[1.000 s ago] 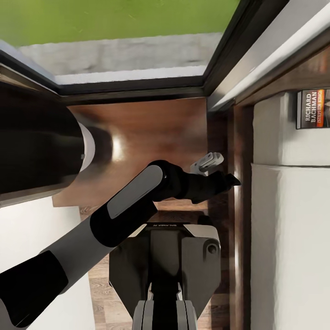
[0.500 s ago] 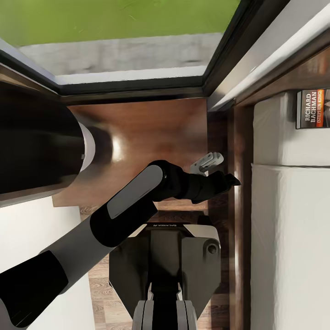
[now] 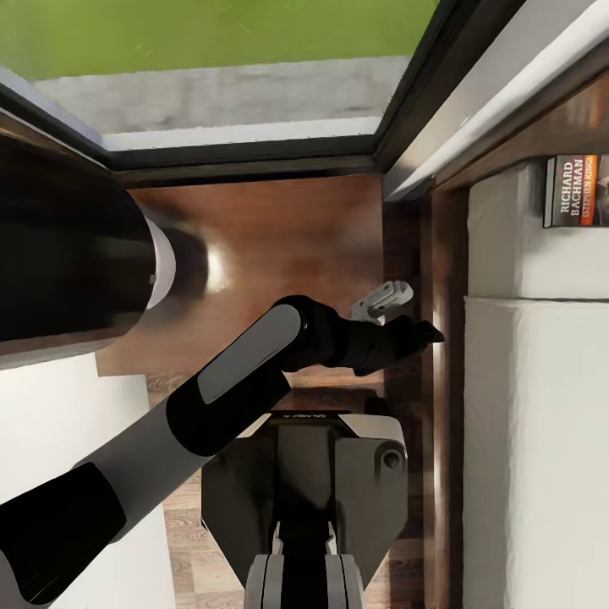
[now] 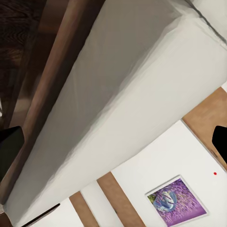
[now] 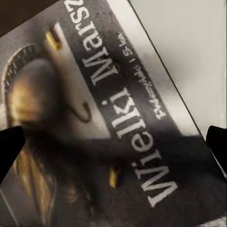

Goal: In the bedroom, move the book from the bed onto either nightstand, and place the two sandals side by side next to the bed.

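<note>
Though it is only a thin paperback, the book should be light and fairly stiff across its flat cover, likely to slide on the smooth bedding rather than lift cleanly, so I would judge the best hold to be across a free edge, with one pad under the cover and one over it. It lies flat on the pale mattress of the bed, close to the headboard end and cut off by the head view's right border. In the right wrist view the cover with its white lettering sits very near the camera, with the right gripper poised over it, dark fingers apart at either side and nothing between them. The left gripper hangs over the floor just beside the bed frame; whether its fingers are parted I cannot tell. Against the picture from half a second ago, the book sits slightly higher and further left in the head view, as does the window frame, which points to the camera shifting, not the book.
</note>
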Controlling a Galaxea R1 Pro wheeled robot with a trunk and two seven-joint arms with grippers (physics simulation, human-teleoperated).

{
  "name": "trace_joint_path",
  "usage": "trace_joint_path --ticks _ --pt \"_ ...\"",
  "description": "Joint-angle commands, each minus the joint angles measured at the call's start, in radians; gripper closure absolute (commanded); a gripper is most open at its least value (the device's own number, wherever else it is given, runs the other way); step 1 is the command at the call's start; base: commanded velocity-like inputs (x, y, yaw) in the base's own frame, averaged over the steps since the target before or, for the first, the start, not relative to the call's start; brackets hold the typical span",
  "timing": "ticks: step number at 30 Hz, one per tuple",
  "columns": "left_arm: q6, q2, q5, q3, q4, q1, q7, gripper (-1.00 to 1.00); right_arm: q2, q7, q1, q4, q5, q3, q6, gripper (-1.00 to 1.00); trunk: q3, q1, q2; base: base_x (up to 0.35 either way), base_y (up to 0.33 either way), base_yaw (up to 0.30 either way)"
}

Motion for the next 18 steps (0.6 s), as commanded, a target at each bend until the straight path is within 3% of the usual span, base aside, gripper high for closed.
trace_joint_path --ticks 1,9,18 --pt "0.008 -0.001 0.001 0.001 0.0 -0.001 0.005 -1.0 0.0 -0.002 0.0 0.026 0.01 -0.001 0.007 -1.0 -0.001 0.0 -0.001 -0.211 0.0 0.001" --pt "0.008 0.0 0.001 0.001 0.0 -0.001 0.005 -1.0 0.0 -0.002 0.002 0.027 0.01 -0.001 -0.007 -1.0 -0.001 0.0 -0.001 -0.154 0.0 0.0" --pt "0.008 0.0 0.001 0.001 0.0 -0.001 0.005 -1.0 0.0 -0.002 0.006 0.027 0.01 -0.001 -0.012 -1.0 -0.001 0.0 -0.001 -0.045 0.0 0.0"
